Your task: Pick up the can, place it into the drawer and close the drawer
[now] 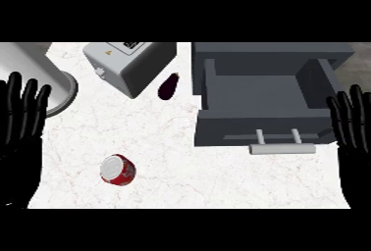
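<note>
A grey drawer (253, 93) is seen pulled open at the right part of the white marbled surface (188, 166). Only its grey floor and walls are seen inside. Its handle (282, 148), a pale bar on two short posts, is turned toward the lower edge of the view.

The can (118, 170) is found on the surface well apart from the drawer, to the left of it and lower than its front. It is red, and its silver end is turned toward the upper left. Whether it is lying on its side or only leaning cannot be told. It is touched by neither hand.

The right hand (353, 120) is shown just to the right of the drawer, at the edge of the view. Its fingers are straight, a little spread and pointed up, and nothing is held. The left hand (22, 112) is placed far to the left of the drawer, at the opposite edge, with the fingers straight and spread in the same way.

A dark purple eggplant (169, 86) is laid just left of the drawer's back part. A grey boxy appliance (130, 63) is set at an angle further left, and a round grey vessel (51, 78) is seen even further left, near the left hand.
</note>
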Robot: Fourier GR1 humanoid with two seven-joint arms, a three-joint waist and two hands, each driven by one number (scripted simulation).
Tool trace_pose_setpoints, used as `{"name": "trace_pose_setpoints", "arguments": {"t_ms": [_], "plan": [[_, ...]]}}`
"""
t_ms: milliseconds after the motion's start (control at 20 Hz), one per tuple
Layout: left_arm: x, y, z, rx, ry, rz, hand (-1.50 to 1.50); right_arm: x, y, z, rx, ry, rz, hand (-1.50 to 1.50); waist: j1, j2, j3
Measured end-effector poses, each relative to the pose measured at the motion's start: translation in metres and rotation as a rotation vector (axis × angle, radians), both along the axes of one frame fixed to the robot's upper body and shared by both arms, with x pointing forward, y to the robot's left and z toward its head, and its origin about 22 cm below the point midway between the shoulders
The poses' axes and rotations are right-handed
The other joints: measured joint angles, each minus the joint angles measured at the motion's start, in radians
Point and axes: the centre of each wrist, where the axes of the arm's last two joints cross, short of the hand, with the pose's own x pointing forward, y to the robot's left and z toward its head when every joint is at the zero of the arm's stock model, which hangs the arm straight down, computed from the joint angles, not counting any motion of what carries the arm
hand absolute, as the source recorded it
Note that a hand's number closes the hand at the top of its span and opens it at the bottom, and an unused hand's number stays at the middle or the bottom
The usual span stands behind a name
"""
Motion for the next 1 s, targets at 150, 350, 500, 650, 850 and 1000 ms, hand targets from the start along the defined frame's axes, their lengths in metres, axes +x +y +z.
{"name": "trace_pose_setpoints", "arguments": {"t_ms": [150, 350, 500, 650, 850, 1000], "plan": [[-0.005, -0.007, 0.001, 0.0, -0.014, -0.148, -1.5, 0.003, 0.002, 0.004, -0.013, -0.018, -0.007, -1.5, 0.013, 0.007, 0.017], [-0.012, -0.023, -0.006, 0.058, 0.045, -0.444, -1.5, 0.005, 0.004, 0.005, -0.021, 0.009, -0.019, -1.5, 0.016, 0.012, 0.027], [-0.022, -0.018, -0.02, 0.141, 0.205, -0.528, -1.5, 0.001, -0.003, -0.003, -0.011, 0.14, -0.062, -1.5, 0.02, 0.013, 0.031], [-0.035, -0.006, -0.021, 0.189, 0.289, -0.575, -1.5, -0.004, -0.011, -0.004, -0.007, 0.212, -0.087, -1.5, 0.025, 0.013, 0.033], [-0.043, 0.009, -0.017, 0.211, 0.333, -0.601, -1.5, -0.014, -0.017, -0.007, -0.007, 0.252, -0.096, -1.5, 0.025, 0.014, 0.034], [-0.048, 0.018, -0.015, 0.209, 0.351, -0.604, -1.5, -0.016, -0.023, -0.016, -0.008, 0.261, -0.099, -1.5, 0.025, 0.014, 0.034]]}}
